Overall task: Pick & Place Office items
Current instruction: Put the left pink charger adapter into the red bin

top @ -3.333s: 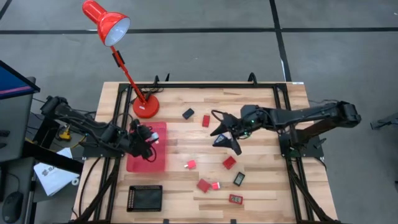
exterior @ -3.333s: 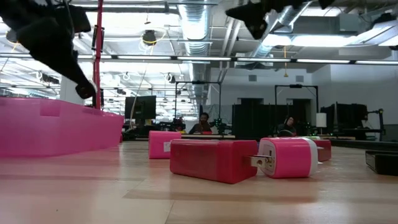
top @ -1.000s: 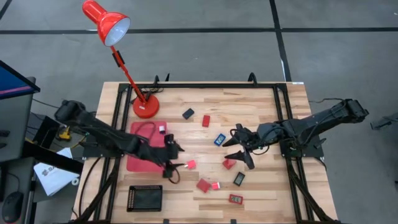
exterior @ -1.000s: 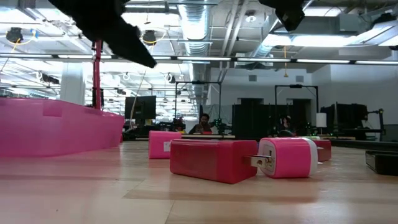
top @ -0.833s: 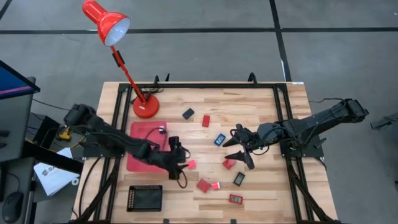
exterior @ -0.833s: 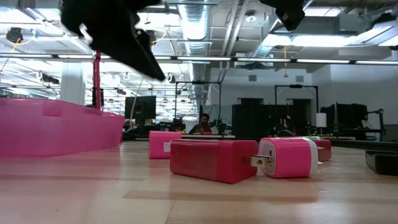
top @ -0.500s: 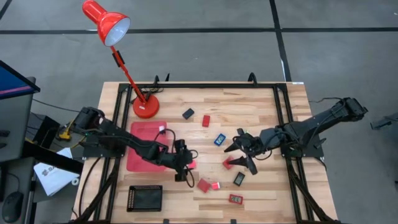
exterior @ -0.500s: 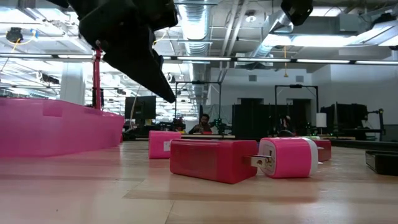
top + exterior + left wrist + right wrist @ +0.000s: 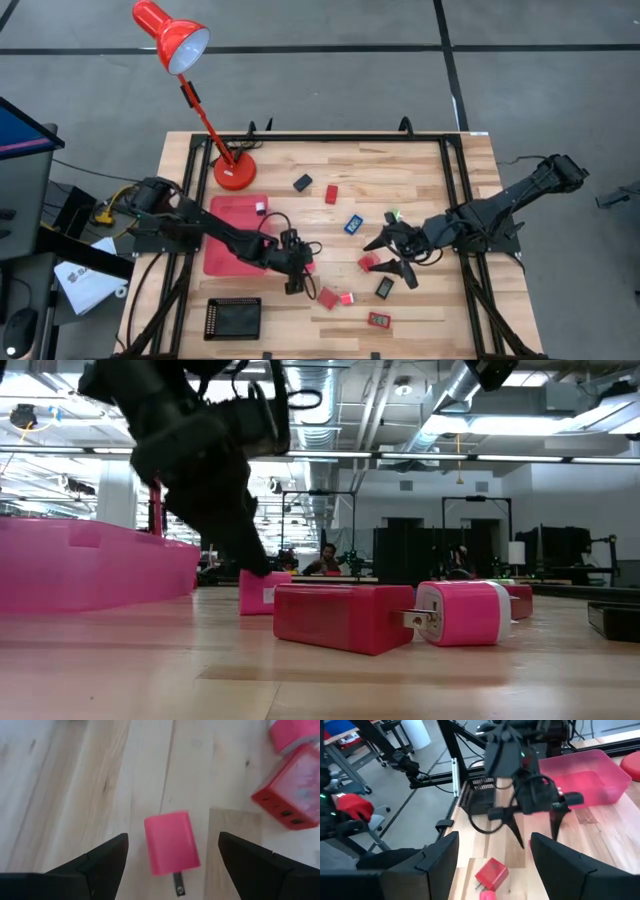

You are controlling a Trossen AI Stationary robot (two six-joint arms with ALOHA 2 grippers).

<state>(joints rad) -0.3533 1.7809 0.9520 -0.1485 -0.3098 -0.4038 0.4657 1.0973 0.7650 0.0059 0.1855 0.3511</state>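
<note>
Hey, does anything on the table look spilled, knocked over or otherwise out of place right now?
Nothing looks damaged or spilled. The small office items lie scattered loose over the wooden table at odd angles, outside the red tray. The pink charger lies flat, prongs sideways, between the left gripper's open fingers.

Pale planked wood table (matt), smooth plastic pink charger, translucent plastic tray

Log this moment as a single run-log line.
left gripper: open, straddling pink charger block on table | right gripper: open, over red block | red tray: beside left arm
</note>
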